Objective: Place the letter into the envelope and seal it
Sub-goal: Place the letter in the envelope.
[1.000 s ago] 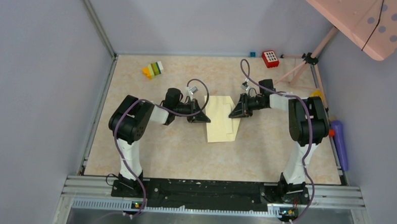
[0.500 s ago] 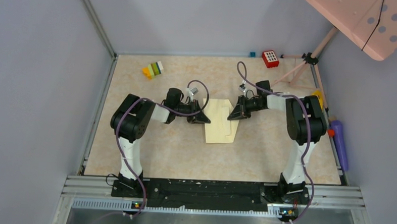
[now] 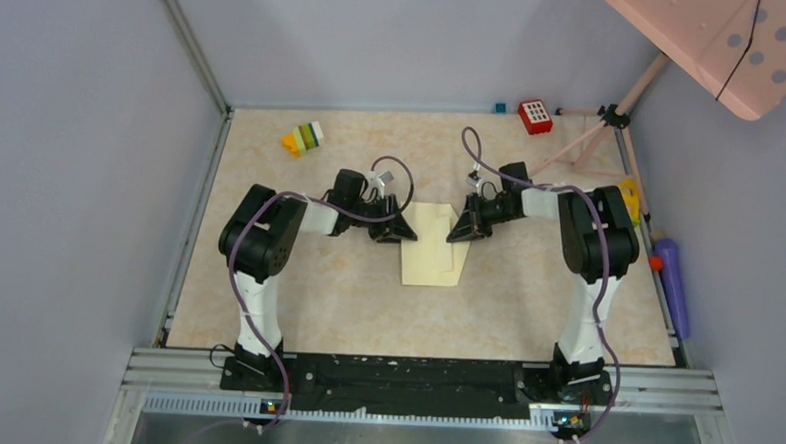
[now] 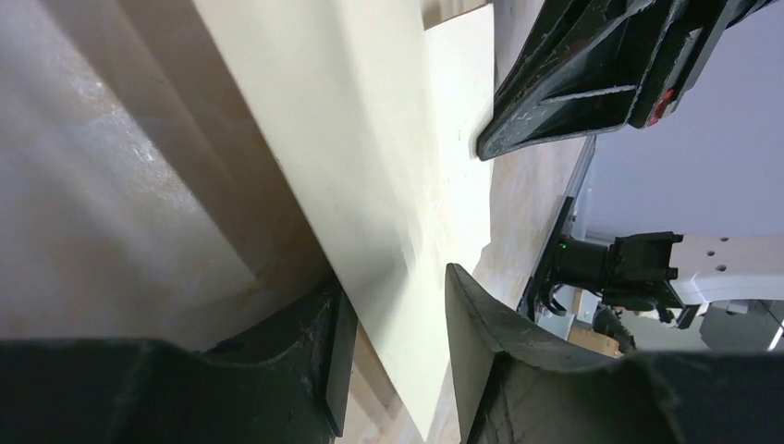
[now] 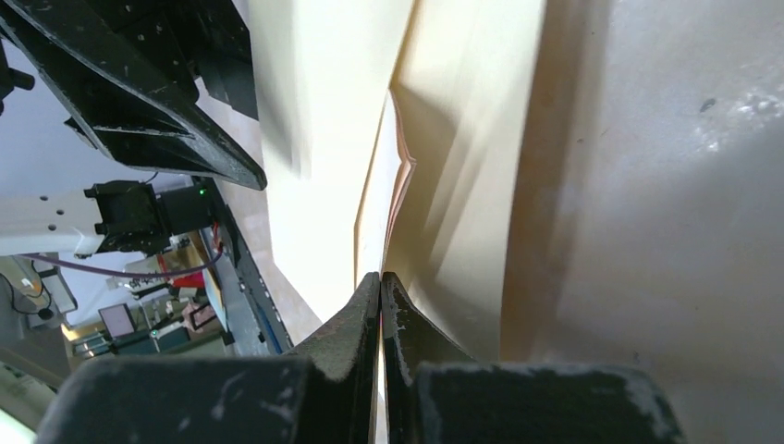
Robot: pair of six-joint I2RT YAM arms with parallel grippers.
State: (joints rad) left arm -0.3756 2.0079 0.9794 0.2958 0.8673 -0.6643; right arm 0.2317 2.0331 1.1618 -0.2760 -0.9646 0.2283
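The right tool [image 5: 380, 277] is pinching the letter sticking out of the pale cream paper envelope [image 3: 430, 254] on the beige desk [image 3: 346, 295]; the left tool [image 4: 396, 282] is straddling its edge, released

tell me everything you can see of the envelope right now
The envelope is thin, matte, pale cream paper, lying on the beige table midway between the arms, long side running away from them. Its near right corner looks cut at an angle. The right gripper is shut on the edge of the folded letter sticking out of the envelope's right side. The left gripper is open, with the left edge between its fingers and seemingly lifted a little.
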